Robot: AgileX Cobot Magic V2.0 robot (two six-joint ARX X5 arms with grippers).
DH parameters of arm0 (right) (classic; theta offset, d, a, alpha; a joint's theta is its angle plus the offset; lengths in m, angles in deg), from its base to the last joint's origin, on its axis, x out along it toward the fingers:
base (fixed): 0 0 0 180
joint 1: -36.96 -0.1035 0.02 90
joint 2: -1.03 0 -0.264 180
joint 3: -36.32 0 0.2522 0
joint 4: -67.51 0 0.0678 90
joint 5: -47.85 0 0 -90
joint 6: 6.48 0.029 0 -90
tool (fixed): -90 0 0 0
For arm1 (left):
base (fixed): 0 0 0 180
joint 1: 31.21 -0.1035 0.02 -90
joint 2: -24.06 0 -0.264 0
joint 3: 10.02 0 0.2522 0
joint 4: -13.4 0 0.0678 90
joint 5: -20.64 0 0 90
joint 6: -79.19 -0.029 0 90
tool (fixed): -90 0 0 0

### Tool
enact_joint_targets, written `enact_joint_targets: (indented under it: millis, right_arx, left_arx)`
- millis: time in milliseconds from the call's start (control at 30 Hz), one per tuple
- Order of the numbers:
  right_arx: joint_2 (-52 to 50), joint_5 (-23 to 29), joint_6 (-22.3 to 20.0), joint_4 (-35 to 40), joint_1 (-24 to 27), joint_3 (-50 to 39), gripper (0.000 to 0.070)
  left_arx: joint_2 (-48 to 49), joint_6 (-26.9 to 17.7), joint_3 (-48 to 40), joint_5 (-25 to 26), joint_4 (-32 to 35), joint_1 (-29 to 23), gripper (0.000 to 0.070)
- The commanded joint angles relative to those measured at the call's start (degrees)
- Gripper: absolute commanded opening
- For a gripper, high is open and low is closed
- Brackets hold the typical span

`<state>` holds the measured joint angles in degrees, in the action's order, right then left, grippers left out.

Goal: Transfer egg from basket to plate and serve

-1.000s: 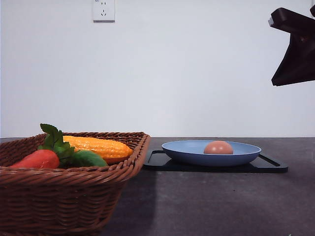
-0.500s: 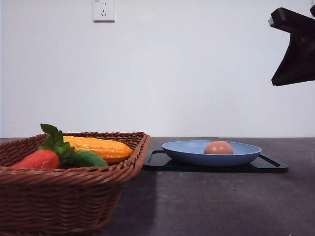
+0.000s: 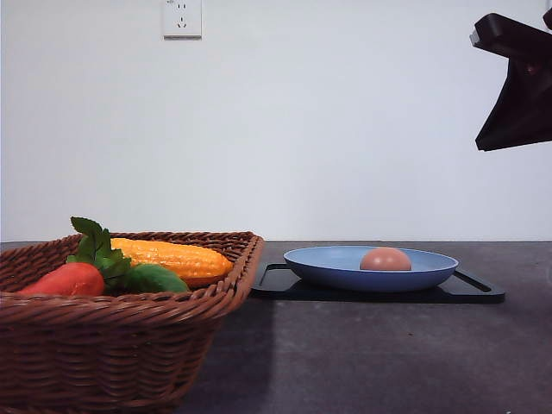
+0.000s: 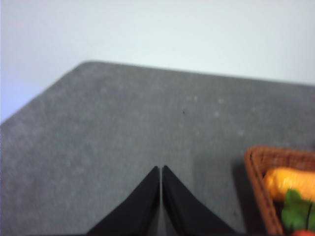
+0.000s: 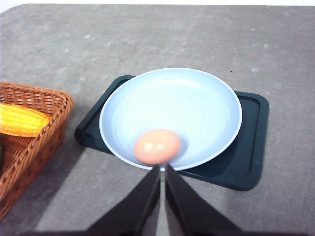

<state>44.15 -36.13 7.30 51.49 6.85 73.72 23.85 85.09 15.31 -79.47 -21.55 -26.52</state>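
The pinkish-brown egg lies in the blue plate, near its rim. The plate rests on a black tray. The wicker basket stands at the left front. High above the table at the right edge of the front view, my right arm hangs dark. My right gripper is shut, empty, its tips high above and to the right of the egg. My left gripper is shut over bare table, with the basket corner off to one side.
A yellow corn cob, a red-orange carrot-like vegetable with green leaves and a green vegetable lie in the basket. A wall socket sits on the white wall behind. Grey tabletop spreads in front of the tray.
The egg has shifted very slightly to the right in the plate. My left gripper has moved and turned; nothing else has moved.
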Motion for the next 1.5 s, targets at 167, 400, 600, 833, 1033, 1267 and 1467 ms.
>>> enact_joint_targets:
  millis: [167,400,600,833,1033,1267,1467]
  right_arx:
    - [0.17,0.07,0.58,0.59,-0.46,0.26,0.0]
    - [0.17,0.04,0.59,0.59,-0.46,0.26,0.0]
    - [0.17,0.07,0.59,0.59,-0.46,0.26,0.0]
    - [0.17,0.06,0.59,0.59,-0.46,0.26,0.0]
    - [0.17,0.04,0.59,0.59,-0.46,0.26,0.0]
    - [0.17,0.07,0.59,0.59,-0.46,0.26,0.0]
    - [0.17,0.46,0.46,0.73,-0.45,0.26,0.0]
  left_arx:
    - [0.04,-0.74,-4.97,1.54,3.03,-1.85,0.0]
    - [0.06,-0.01,-10.58,4.97,10.31,-2.12,0.0]
    - [0.07,0.6,-11.41,6.95,10.51,-2.12,0.0]
    - [0.04,1.22,-11.41,7.08,10.56,-2.11,0.0]
    - [0.04,1.22,-11.41,7.08,10.56,-2.11,0.0]
    - [0.04,1.22,-11.41,7.08,10.56,-2.11,0.0]
    - [0.04,1.22,-11.41,7.08,10.56,-2.12,0.0]
